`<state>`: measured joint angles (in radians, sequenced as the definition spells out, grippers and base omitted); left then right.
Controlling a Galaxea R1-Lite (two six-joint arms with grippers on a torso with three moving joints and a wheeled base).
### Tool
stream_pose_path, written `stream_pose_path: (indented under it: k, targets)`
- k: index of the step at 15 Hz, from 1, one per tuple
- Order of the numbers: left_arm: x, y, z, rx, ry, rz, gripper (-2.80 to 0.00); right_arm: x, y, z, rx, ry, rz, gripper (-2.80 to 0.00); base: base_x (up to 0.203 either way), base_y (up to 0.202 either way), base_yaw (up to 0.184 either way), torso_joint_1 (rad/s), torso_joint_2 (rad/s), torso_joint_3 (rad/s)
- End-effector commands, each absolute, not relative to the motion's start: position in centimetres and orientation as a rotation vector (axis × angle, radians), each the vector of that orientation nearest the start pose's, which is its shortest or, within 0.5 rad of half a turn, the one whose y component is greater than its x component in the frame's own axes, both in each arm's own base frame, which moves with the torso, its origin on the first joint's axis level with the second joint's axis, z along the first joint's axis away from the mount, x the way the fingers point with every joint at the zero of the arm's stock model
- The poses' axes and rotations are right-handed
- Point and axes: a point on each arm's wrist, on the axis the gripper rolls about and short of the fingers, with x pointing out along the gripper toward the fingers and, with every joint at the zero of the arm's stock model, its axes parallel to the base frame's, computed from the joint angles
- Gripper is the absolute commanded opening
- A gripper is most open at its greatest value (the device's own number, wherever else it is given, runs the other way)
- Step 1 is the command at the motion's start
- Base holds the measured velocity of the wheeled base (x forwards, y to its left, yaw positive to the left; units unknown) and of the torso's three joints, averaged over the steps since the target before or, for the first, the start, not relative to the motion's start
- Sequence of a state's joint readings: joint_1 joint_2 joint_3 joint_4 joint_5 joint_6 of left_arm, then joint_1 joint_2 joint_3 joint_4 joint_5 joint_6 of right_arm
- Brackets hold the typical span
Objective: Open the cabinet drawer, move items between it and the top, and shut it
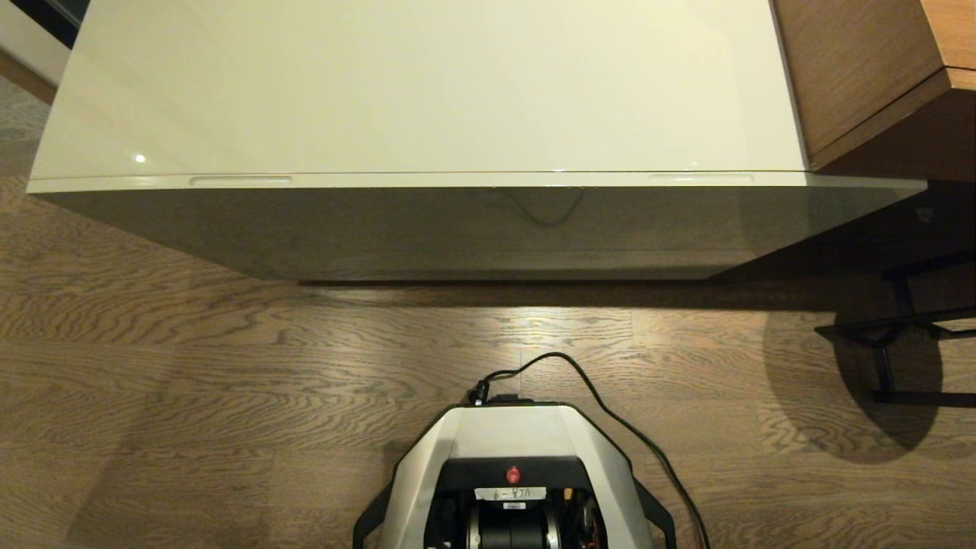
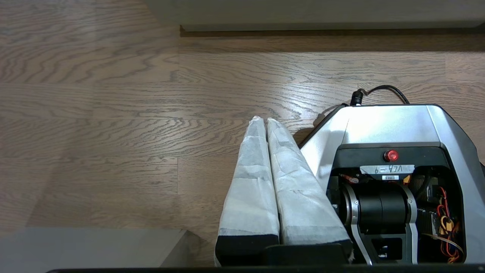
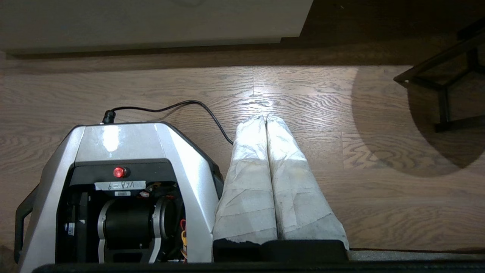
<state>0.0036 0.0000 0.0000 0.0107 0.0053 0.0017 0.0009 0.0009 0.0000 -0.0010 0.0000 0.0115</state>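
Left hand (image 2: 265, 121) closed, empty, right hand (image 3: 265, 118) likewise

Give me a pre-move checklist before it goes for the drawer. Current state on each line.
1. Cabinet drawer shut, front flush under the top: ok.
2. Handle slots at the front edge visible and unblocked: ok.
3. The top carries items to move: not ok, none in view.
4. Left gripper empty, fingers together, beside the base over the floor: ok.
5. Right gripper empty, fingers together, beside the base: ok.
6. Black cable trails from the base across the floor; snag risk: cannot tell.
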Motion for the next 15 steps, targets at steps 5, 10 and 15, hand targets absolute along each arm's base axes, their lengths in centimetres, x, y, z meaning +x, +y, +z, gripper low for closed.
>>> stream_pose_path:
  k: [5,10,15]
  targets:
    - [-2.27,0.01,7.44,0.002,0.012,0.009,-2.80,-2.26,0.00,7.52,0.012,0.002,0.002,-2.80,0.000,0.000,0.000,0.000,0.00,0.000]
    - [-2.27,0.01,7.44,0.002,0.012,0.009,-2.80,-2.26,0.00,7.52,0.011,0.002,0.000,-2.80,0.000,0.000,0.000,0.000,0.00,0.000]
    - [-2.27,0.01,7.44,0.003,0.012,0.009,-2.80,-2.26,0.00,7.52,0.012,0.002,0.000,-2.80,0.000,0.000,0.000,0.000,0.00,0.000]
